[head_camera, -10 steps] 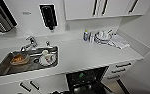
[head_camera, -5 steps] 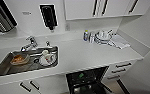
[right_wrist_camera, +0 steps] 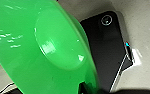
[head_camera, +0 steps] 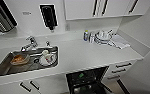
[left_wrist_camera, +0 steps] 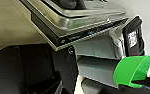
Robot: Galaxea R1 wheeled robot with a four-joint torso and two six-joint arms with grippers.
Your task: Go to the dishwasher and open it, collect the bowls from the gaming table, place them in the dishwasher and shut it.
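Observation:
The dishwasher (head_camera: 87, 80) stands open under the white counter, its dark racks showing and a small green item inside. In the left wrist view its brushed steel door (left_wrist_camera: 66, 20) hangs lowered, with grey inner parts behind it. A lime green bowl (right_wrist_camera: 41, 47) looms close and tilted in the right wrist view, with my right gripper (right_wrist_camera: 87, 88) shut on its rim. The same bowl (left_wrist_camera: 132, 70) appears beside the dishwasher door in the left wrist view. The gaming table is out of view.
A steel sink (head_camera: 6, 70) with a tap (head_camera: 29, 43) holds dirty dishes. Stacked dishes and bottles (head_camera: 101, 37) sit at the counter's back right. White drawers with black handles (head_camera: 122, 67) flank the dishwasher. White wall cupboards (head_camera: 101, 8) hang above.

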